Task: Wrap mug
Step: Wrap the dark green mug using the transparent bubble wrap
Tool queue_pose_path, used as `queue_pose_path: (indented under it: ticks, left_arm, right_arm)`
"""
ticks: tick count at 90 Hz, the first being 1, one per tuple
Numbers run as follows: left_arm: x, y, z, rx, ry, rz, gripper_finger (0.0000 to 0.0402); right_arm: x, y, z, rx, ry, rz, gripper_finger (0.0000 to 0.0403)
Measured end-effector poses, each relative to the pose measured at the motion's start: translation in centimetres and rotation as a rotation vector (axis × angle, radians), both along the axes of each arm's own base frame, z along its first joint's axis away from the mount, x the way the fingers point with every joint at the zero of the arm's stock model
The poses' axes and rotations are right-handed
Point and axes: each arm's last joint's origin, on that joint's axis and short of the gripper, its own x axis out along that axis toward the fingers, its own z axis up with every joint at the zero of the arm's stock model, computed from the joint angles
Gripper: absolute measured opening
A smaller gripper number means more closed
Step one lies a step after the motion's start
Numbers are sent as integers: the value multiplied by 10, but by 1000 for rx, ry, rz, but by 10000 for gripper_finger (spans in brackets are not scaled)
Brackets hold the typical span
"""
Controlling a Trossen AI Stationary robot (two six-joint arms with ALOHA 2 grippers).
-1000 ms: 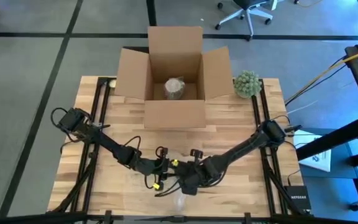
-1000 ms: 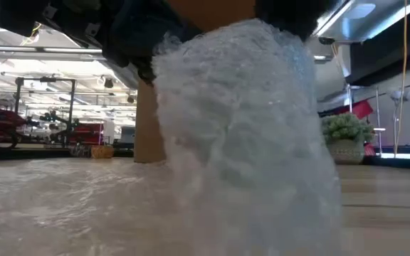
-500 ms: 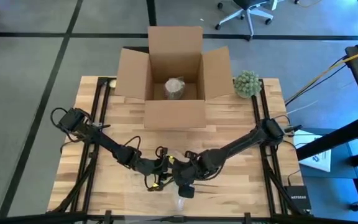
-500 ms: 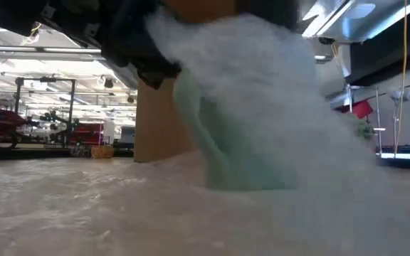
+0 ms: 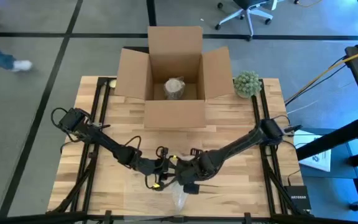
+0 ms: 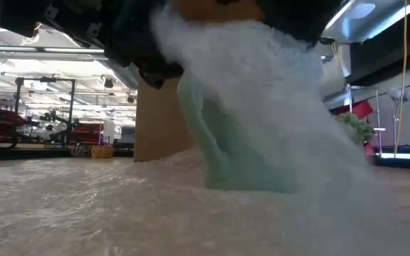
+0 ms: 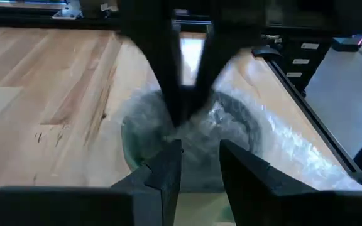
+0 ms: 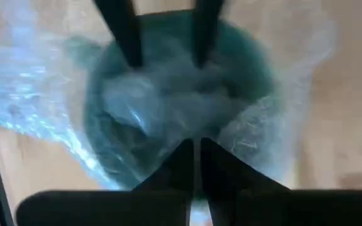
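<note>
**Inspector:** Left to right, please. Left arm first.

**Assistant:** The left gripper (image 5: 164, 169) sits over the near-centre of the table (image 5: 229, 134), against the mug (image 6: 244, 153). In its wrist view the fingers (image 7: 166, 172) stand a narrow gap apart at the rim, with nothing clearly clamped.

**Inspector:** And the mug itself?

**Assistant:** Green, upright on the bubble wrap (image 6: 70, 206), close to the table's near edge. The wrap is drawn up over its right side and stuffed into the mouth; the left side and handle are bare.

**Inspector:** Right arm?

**Assistant:** The right gripper (image 8: 195, 164) is above the mouth, fingers pressed nearly together, apparently pinching wrap.

**Inspector:** Handling?

**Assistant:** My judgement: the mug is rigid, fairly heavy and breakable; the wrap is light, limp and slippery. Take the wrap by its loose edge and steady the mug at the rim.

**Inspector:** Clearances?

**Assistant:** Little margin toward the near edge. Open boards lie either side; the cardboard box (image 5: 174, 74) and the plant (image 5: 247, 83) stand well apart at the far end.
</note>
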Motion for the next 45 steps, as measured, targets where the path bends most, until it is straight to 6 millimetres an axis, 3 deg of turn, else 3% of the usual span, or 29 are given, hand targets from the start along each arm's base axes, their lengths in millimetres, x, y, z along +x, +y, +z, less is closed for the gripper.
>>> queue_pose_path:
  ticks: [11,23,35,45]
  left_arm:
    - [0,0,0,0,-1,2,94]
    - [0,0,0,1,-1,3,94]
    - [0,0,0,5,3,6,94]
    - [-1,1,-1,8,5,10,94]
  right_arm:
    - [5,0,-19,60,-81,-1,17]
    - [9,-2,-21,82,-110,-6,17]
    - [9,-4,-8,63,-67,16,17]
    - [9,-3,17,50,-27,25,17]
